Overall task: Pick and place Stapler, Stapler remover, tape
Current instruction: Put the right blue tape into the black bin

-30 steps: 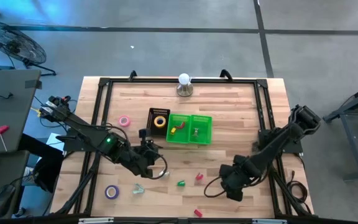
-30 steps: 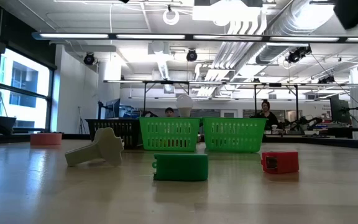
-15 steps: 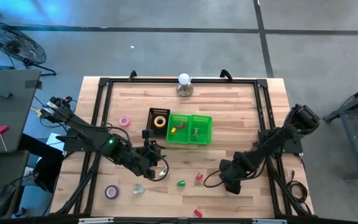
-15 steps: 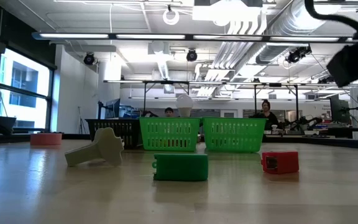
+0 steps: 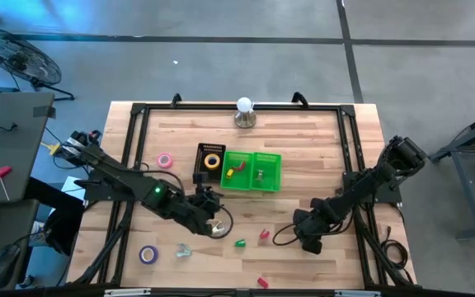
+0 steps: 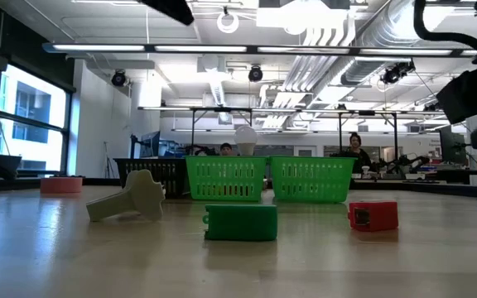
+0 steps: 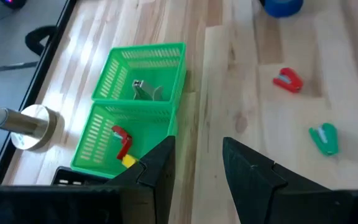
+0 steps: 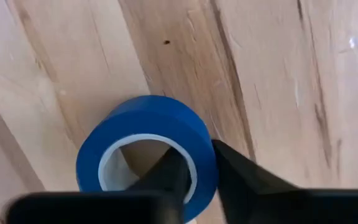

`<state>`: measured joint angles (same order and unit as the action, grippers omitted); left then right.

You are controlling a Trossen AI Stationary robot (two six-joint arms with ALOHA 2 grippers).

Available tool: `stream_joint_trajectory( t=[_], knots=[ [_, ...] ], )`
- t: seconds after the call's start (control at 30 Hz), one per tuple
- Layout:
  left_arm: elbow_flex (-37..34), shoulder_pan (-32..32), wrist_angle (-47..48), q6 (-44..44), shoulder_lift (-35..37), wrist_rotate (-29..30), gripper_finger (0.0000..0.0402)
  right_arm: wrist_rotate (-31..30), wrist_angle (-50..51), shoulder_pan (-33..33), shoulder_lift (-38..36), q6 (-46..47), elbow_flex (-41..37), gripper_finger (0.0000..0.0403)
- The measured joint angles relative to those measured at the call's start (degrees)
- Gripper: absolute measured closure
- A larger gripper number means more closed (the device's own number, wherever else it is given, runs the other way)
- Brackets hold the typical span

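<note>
Going left to right across your counter (image 5: 303, 132): purple tape (image 5: 148, 254) near the front edge, pink tape (image 5: 165, 160) farther back. Your left end effector (image 7: 194, 163) hovers over bare wood just in front of the green baskets (image 7: 143, 115), fingers apart, nothing between them. A green stapler (image 5: 241, 242) and a red stapler (image 5: 264, 235) lie between the arms. Your right end effector (image 8: 199, 167) is clenched on the blue tape (image 8: 146, 140), one finger inside the ring, one outside.

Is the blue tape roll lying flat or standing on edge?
Lying flat. The blue tape roll shows its hollow centre, with the right gripper pinching its wall.
</note>
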<state>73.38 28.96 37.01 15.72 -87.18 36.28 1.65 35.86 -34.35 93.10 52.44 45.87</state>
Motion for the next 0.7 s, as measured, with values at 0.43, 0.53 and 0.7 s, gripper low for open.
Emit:
stream_joint_trajectory(
  t=[0.43, 0.53, 0.7],
  knots=[
    [0.00, -0.48, -0.46, -3.51, -5.52, -0.66, 0.0273, -15.99, 1.54, 4.23, 0.34, -12.88, 9.46, 0.0369],
    [-0.03, -0.47, -1.55, -4.14, -5.55, 0.65, 0.0273, -19.60, 2.04, 5.17, 0.33, -16.63, 13.06, 0.0369],
    [0.00, -0.44, -8.20, -8.22, -5.54, 1.62, 0.0273, -25.60, 2.42, 5.20, 0.26, -23.63, 19.27, 0.0369]
  ],
)
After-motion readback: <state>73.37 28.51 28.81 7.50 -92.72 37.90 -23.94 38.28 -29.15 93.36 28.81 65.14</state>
